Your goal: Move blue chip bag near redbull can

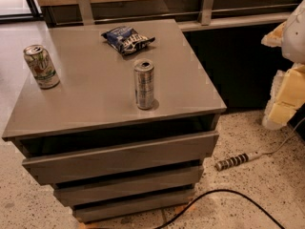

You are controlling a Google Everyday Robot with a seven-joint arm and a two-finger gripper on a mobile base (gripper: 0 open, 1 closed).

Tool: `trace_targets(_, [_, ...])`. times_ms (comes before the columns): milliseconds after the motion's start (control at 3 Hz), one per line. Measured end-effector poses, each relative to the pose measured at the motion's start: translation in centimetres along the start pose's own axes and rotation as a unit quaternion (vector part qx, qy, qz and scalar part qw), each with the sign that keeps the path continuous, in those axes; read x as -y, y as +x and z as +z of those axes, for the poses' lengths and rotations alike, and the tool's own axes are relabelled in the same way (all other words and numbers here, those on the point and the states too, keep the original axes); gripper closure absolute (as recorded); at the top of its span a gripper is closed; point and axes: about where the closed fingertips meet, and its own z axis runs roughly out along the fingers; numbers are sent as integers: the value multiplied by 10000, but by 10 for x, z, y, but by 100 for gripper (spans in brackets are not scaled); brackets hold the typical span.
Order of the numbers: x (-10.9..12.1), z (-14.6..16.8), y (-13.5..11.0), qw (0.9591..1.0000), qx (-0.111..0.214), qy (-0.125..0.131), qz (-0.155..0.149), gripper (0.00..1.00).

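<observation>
At far right hangs what seems the gripper point(289, 66), open or closed I cannot tell, well apart from the blue chip bag point(127, 38) lying behind the upright redbull can point(144, 84).

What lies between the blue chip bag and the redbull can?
Only bare tabletop separates the blue chip bag and redbull can, per the camera view. The gripper is in view at far right.

The chip bag point(127, 38) lies behind the redbull can point(144, 84).
</observation>
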Motion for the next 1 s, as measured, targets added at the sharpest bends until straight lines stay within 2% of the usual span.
trace_targets(333, [2, 1, -1, 10000, 49, 13, 27, 0])
trace_targets(667, [16, 5, -6, 9988, 425, 99, 240, 0])
trace_targets(1000, [59, 33, -13, 9877, 1330, 256, 781, 0])
